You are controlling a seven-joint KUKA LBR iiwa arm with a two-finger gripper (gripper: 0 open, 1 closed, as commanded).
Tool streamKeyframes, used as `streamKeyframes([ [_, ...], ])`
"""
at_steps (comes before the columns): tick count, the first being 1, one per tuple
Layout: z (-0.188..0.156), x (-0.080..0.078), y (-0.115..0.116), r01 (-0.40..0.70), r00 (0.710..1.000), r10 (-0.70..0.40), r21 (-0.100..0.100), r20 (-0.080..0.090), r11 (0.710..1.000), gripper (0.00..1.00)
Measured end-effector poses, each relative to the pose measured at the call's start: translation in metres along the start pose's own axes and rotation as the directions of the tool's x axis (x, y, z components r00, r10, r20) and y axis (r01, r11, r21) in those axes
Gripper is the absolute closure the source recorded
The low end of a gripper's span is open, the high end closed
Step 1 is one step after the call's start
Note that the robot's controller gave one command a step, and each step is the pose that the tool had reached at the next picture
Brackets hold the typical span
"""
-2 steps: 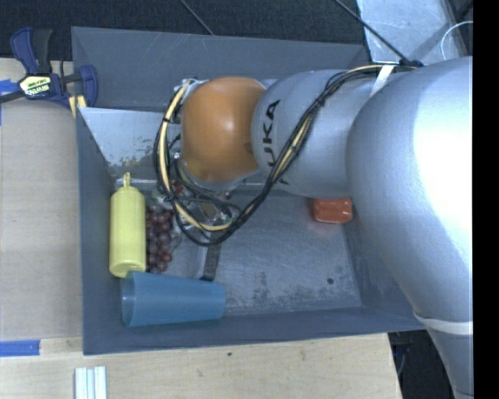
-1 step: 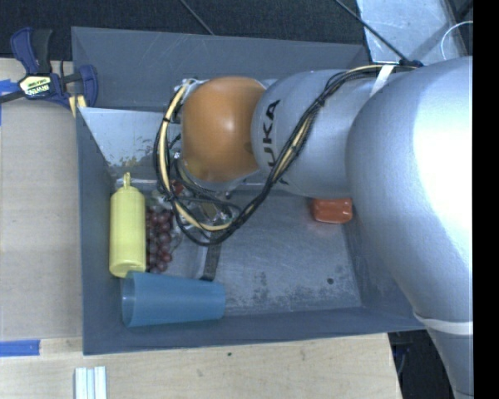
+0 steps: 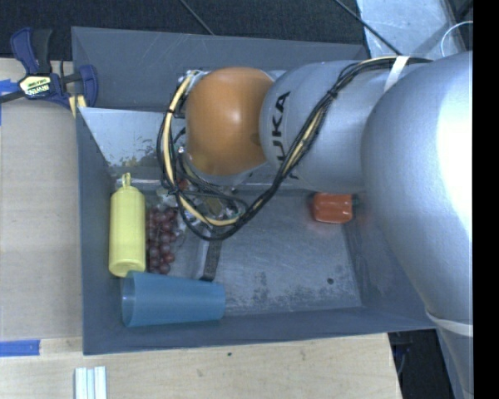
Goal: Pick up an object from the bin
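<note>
Evidently the bin (image 3: 299,264) holds yellow bottle (image 3: 126,227), grapes (image 3: 160,238), blue cup (image 3: 173,300), orange block (image 3: 332,208); spacing of fingers (image 3: 209,263) unclear

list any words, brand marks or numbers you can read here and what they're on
"UKA": dark letters running sideways on the grey arm link, next to its orange cover; the cover's edge hides the start of the word.
No print can be read on the yellow bottle, the blue cup, the dark red grapes or the orange block.
</note>
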State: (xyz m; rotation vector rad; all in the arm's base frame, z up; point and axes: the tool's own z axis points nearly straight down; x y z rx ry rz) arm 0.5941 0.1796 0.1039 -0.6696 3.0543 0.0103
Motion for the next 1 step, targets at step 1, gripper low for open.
streamKeyframes([
  [1, -0.0462, -0.0022, -0.0003, -0.002, 1.000, 0.002, 0.001, 0.005, 1.000, 1.00],
])
